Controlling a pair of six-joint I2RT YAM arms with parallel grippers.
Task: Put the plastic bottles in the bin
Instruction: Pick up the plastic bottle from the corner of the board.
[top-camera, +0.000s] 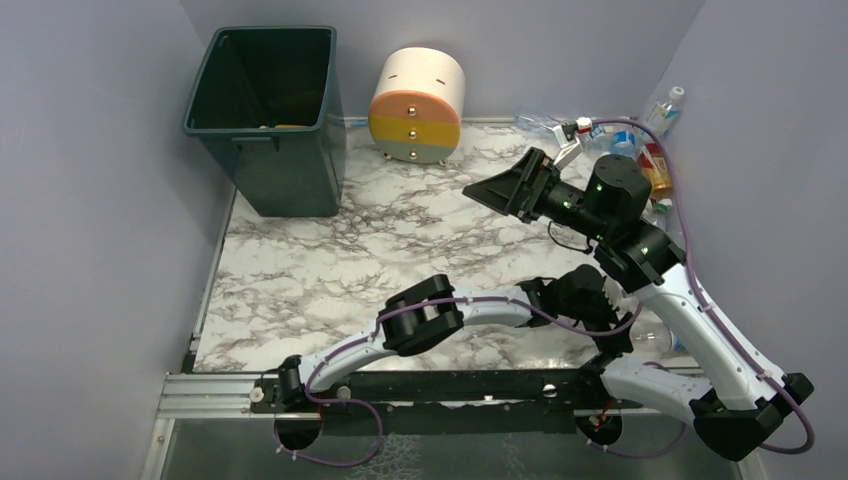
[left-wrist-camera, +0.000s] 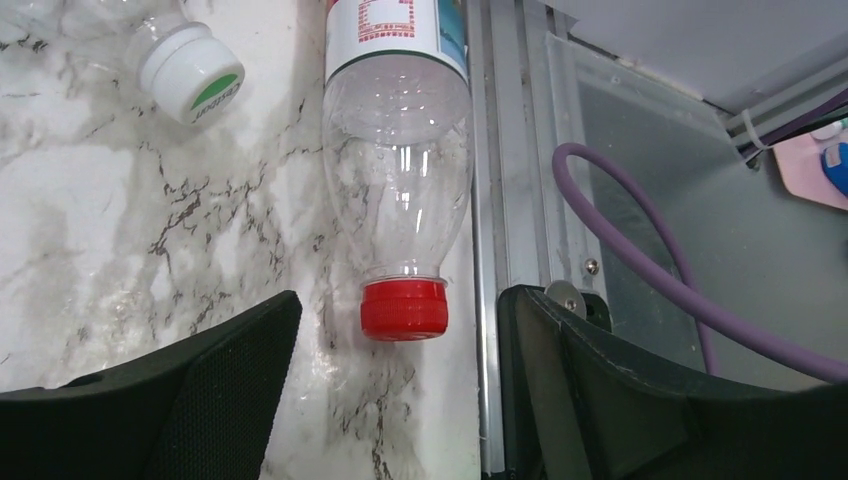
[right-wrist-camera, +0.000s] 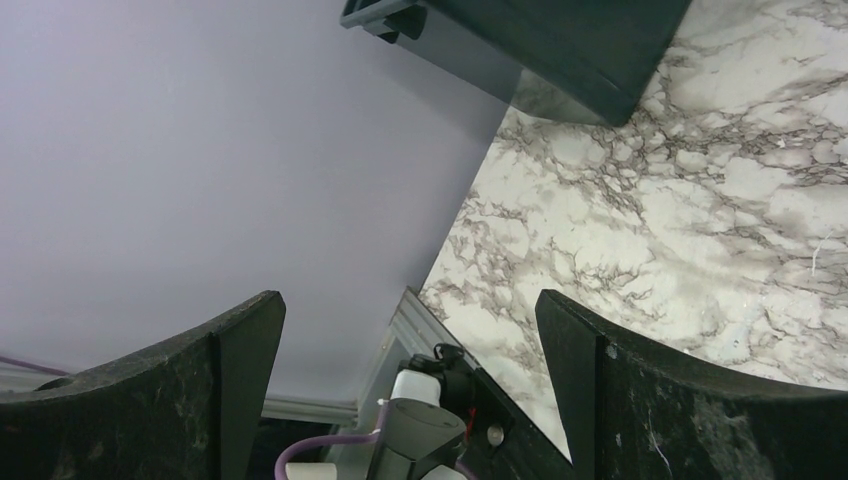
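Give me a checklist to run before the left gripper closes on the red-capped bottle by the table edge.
1. Red-capped bottle lined up: ok. Its cap sits between the left gripper's fingers and touches neither.
2. Jaw width: ok. The jaws are open, with a gap on each side of the cap.
3. Finger clearance: not ok. One finger hangs over the metal rail, and the bottle lies right beside that rail.
4. White-capped bottle: ok. It lies apart from both fingers.
5. Right gripper: ok. It is open and empty.
6. Bin: ok. It stands upright with its top open.
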